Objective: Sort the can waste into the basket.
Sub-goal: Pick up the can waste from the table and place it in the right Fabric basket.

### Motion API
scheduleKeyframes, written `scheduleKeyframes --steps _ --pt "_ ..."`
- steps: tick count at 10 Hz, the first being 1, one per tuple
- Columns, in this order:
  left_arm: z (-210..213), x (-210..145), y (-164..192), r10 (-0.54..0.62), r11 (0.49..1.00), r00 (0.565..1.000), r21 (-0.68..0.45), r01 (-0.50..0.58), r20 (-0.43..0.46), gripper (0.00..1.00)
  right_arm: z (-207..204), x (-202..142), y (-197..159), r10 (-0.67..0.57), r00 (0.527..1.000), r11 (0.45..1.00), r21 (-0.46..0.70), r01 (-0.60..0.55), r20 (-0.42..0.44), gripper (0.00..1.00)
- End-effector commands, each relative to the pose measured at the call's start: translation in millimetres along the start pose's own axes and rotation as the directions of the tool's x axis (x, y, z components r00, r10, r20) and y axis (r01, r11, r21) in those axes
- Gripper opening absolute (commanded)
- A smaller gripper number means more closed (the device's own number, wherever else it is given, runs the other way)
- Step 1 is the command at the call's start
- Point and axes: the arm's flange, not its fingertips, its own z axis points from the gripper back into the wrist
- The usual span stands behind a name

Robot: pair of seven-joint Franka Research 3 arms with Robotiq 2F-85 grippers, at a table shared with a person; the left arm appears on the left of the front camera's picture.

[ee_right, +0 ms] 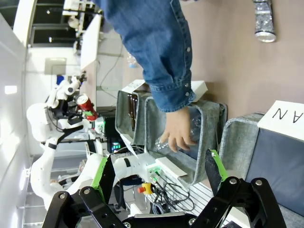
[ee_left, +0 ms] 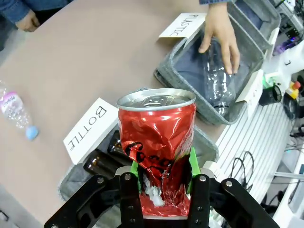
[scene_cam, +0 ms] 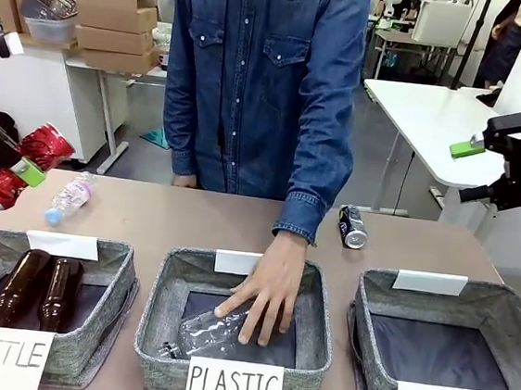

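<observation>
Between the green pads of the left pincer sits the red can, dented, clamped at its lower half with the lid pointing away from the wrist; the jaws are closed hard against its sides. From the front, this pincer hangs raised at the table's left edge, above and just behind the basket marked BOTTLE, which holds two brown bottles. A clear plastic bottle lies on the table just to the inner side of the left pincer. Well apart from it, at the opposite end of the row, stands the basket marked CAN, with nothing in it. The right pincer is held high above and behind that basket, jaws spread wide and gripping nothing; its own camera shows the fingers parted over the basket's wall. The dark can lies on its side on the table, below the right pincer and toward the middle. The person's hand rests on a crushed clear bottle inside the basket marked PLASTIC, between both pincers.
</observation>
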Motion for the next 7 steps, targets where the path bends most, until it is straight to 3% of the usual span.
scheduleKeyframes --steps 1,5,6,7 --pt "2 3 -3 0.01 1.0 1.0 0.014 -0.009 -0.012 0.0 -1 2 0 0.024 1.0 0.999 0.028 -0.024 0.009 1.0" --pt "2 3 -3 0.01 1.0 1.0 0.014 -0.009 -0.012 0.0 -1 2 0 0.024 1.0 0.999 0.028 -0.024 0.009 1.0" --pt "0 0 0 0.0 1.0 1.0 0.0 0.0 0.0 0.4 0 0 0 0.0 1.0 1.0 0.0 0.0 0.0 1.0" --pt "-15 21 -22 -0.045 0.999 0.999 -0.019 0.045 0.001 0.4 23 -3 -1 -0.004 1.0 1.0 -0.021 0.003 -0.013 1.0"
